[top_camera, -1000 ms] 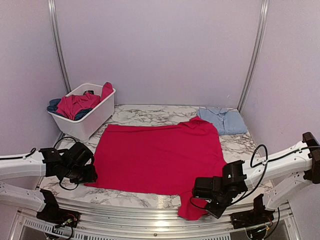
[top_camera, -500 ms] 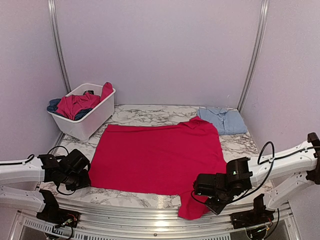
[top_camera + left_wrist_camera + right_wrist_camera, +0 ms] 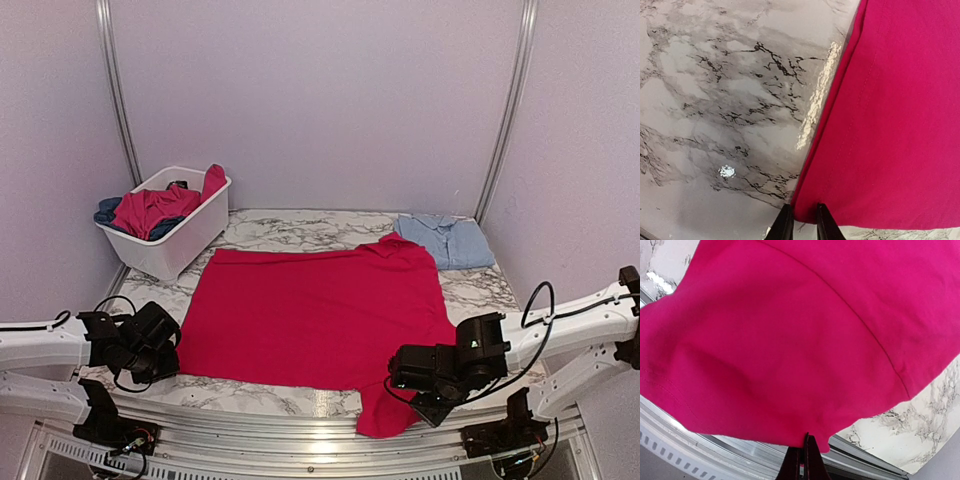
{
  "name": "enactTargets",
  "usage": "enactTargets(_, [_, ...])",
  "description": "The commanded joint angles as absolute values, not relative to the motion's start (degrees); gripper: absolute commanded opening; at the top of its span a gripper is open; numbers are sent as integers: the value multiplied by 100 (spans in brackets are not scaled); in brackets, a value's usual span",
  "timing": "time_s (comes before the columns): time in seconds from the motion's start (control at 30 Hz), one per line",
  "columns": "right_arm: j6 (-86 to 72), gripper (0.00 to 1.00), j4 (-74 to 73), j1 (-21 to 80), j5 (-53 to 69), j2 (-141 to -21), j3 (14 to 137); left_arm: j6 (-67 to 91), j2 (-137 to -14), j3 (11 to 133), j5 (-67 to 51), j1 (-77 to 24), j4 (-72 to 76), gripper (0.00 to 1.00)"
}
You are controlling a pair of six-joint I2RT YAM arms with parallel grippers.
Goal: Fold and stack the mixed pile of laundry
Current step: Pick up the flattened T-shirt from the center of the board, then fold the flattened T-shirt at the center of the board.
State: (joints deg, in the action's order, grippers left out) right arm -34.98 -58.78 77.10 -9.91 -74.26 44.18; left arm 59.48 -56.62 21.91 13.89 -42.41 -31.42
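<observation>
The red shirt (image 3: 315, 310) lies spread on the desk (image 3: 290, 232) — left fingers (image 3: 786, 226) are closing at its near-left corner, right fingers (image 3: 805, 460) grip its overhanging edge. The basket (image 3: 182, 245) holds red and dark-blue clothes (image 3: 150, 208).

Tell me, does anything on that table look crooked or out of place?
The red shirt lies flat except its near right end, which hangs over the edge of the table, pinched by the right gripper.

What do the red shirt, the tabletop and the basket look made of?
Red shirt: soft matte knit cloth, probably cotton; stitched seams, drapes over the edge. Tabletop: glossy marble-pattern surface, perhaps laminate; glare streaks. Basket: white smooth plastic, apparently.
</observation>
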Motion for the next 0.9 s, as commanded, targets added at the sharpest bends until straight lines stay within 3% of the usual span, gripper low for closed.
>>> enactTargets(0.0, [-3707,0,-5968,7750,-1283,-7224,4740,5961,-5573,2183,1421,-4212,-3120,11])
enactTargets(0.13, [-3800,0,-6089,7752,-1511,-7120,4871,5905,-5535,2322,1439,-4208,-3138,0])
enactTargets(0.47, [-4055,0,-6363,7575,-2583,-6729,5477,5609,-5503,2999,1685,-3962,-3386,0])
enactTargets(0.87, [-2226,0,-5267,5665,-3126,-6830,6167,4702,-6228,3814,1613,-2954,-2754,0])
